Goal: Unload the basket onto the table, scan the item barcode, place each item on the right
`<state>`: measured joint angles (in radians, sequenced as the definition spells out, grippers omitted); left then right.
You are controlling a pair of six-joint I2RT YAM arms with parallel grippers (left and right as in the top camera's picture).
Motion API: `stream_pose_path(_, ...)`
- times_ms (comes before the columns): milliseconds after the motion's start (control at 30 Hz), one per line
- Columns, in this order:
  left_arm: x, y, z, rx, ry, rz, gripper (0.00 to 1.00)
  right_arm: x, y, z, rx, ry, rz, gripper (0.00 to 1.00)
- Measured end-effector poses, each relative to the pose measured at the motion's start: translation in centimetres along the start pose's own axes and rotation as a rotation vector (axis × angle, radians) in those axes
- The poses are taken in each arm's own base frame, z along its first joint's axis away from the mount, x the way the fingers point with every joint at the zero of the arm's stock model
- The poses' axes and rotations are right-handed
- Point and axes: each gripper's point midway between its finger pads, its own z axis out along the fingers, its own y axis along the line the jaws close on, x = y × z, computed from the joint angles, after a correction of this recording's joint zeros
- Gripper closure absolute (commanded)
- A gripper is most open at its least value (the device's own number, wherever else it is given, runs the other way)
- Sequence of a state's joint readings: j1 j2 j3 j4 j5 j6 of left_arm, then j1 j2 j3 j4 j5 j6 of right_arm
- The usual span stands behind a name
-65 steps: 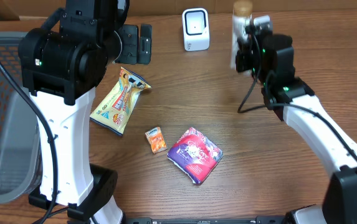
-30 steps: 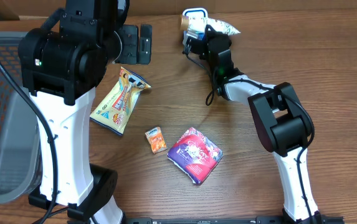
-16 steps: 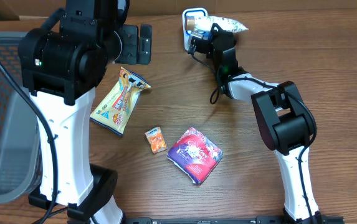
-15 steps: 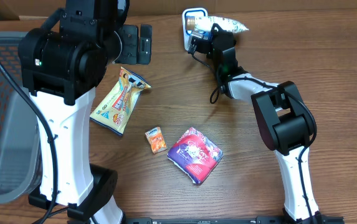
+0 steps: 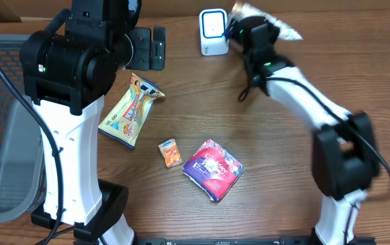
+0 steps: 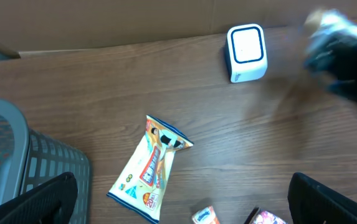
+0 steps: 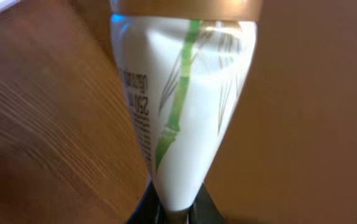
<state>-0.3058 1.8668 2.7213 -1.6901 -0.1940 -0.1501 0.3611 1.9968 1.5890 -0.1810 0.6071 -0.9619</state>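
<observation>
Since the previous frame, the right arm has swung the white squeeze tube with green bamboo print and gold cap (image 5: 271, 20) off the small white box scanner (image 5: 214, 30). It now hangs at the scanner's 3 o'clock, near the desk's (image 5: 263, 156) 12 o'clock edge. The right fingers (image 7: 146, 211) pinch only its crimped tail, and the tube juts straight ahead of them. The left fingers (image 6: 47, 196) stand wide, holding nothing. My worry is that this fast, blurred swing could pivot the tube in so thin a pinch, so the barcode misses the window.

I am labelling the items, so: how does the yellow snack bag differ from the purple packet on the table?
The yellow snack bag is long and narrow; the purple packet is nearly square. The yellow snack bag lies further left than the purple packet. Both lie flat on the table, held by nothing.
</observation>
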Motion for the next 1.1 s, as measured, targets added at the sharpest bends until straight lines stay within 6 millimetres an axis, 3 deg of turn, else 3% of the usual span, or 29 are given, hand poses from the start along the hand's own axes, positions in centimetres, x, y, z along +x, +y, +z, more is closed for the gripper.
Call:
stream_pose_path(67, 0.0, 0.0, 0.0, 0.0, 0.0, 0.0, 0.0, 1.4, -3.0, -1.8, 0.012, 0.021, 0.157, 0.96)
stream_pose_path(167, 0.0, 0.0, 0.0, 0.001, 0.001, 0.001, 0.0, 6.3, -5.8, -3.1, -0.013, 0.135, 0.469, 0.96)
stream_pose_path(267, 0.0, 0.0, 0.0, 0.0, 0.001, 0.001, 0.0, 13.4, -5.3, -2.6, -0.107, 0.317, 0.767, 0.96)
stream_pose_path(333, 0.0, 0.0, 0.0, 0.001, 0.001, 0.001, 0.0, 18.6, -3.9, -1.8, -0.163, 0.457, 0.958, 0.96)
stream_pose_path(467, 0.0, 0.0, 0.0, 0.001, 0.001, 0.001, 0.0, 27.6, -2.3, -1.4, -0.159, 0.684, 1.218, 0.96)
stream_pose_path(533, 0.0, 0.0, 0.0, 0.001, 0.001, 0.001, 0.0, 32.2, -2.6, -1.5, -0.117, 0.759, 1.336, 0.96)
stream_pose_path(633, 0.0, 0.0, 0.0, 0.0, 0.001, 0.001, 0.0, 37.1, -3.7, -1.7, -0.043, 0.797, 1.46, 0.96)
stream_pose_path(700, 0.0, 0.0, 0.0, 0.0, 0.001, 0.001, 0.0, 42.0, -4.8, -2.2, 0.026, 0.827, 1.56, 0.96)
stream_pose_path(733, 0.0, 0.0, 0.0, 0.0, 0.001, 0.001, 0.0, 43.9, -4.9, -2.5, 0.036, 0.835, 1.602, 0.84)
stream_pose_path(800, 0.0, 0.0, 0.0, 0.0, 0.001, 0.001, 0.0, 47.1, -4.6, -3.4, 0.05, 0.87, 1.663, 0.47)
stream_pose_path(867, 0.0, 0.0, 0.0, 0.001, 0.001, 0.001, 0.0, 49.3, -4.2, -4.0, 0.048, 0.892, 1.721, 0.44)
stream_pose_path(900, 0.0, 0.0, 0.0, 0.0, 0.001, 0.001, 0.0, 50.0, -4.1, -4.2, 0.04, 0.892, 1.75, 0.28)
stream_pose_path(933, 0.0, 0.0, 0.0, 0.0, 0.001, 0.001, 0.0, 50.3, -4.0, -4.3, 0.03, 0.885, 1.766, 0.01)
stream_pose_path(1100, 0.0, 0.0, 0.0, 0.0, 0.0, 0.0, 0.0, 48.5, -3.8, -4.3, -0.088, 0.843, 1.825, 0.0)
